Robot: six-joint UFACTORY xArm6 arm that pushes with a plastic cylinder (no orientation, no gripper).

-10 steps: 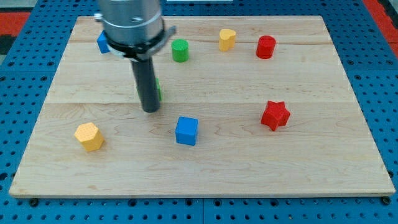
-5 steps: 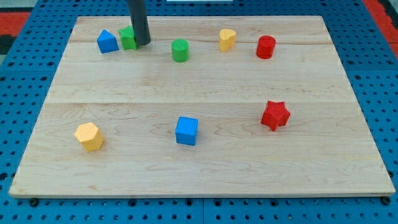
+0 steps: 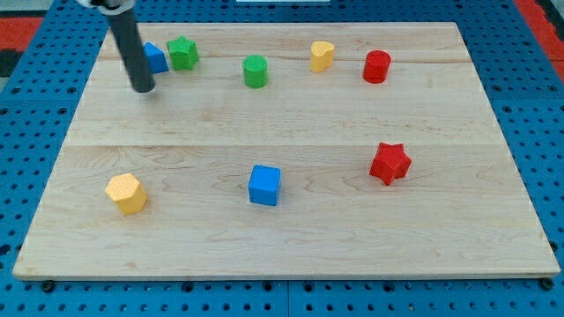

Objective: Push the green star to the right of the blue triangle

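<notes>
Small green star-shaped block [image 3: 183, 53] sits just right of the small blue triangular block [image 3: 155, 58], nearly touching, at the wooden board's [image 3: 291, 238] top left. My tip [image 3: 143, 88], a bare rod w/ nothing to open or close, rests just below-left of the triangle, clear of both. Star prob. light, rigid, slides easily; push flat faces, not points.

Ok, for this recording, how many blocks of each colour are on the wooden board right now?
Blue: 2, blue triangle block, blue cube.
Green: 2, green star block, green cylinder.
Yellow: 2, yellow rounded block, yellow hexagonal block.
Red: 2, red cylinder, red star block.
Total: 8
</notes>
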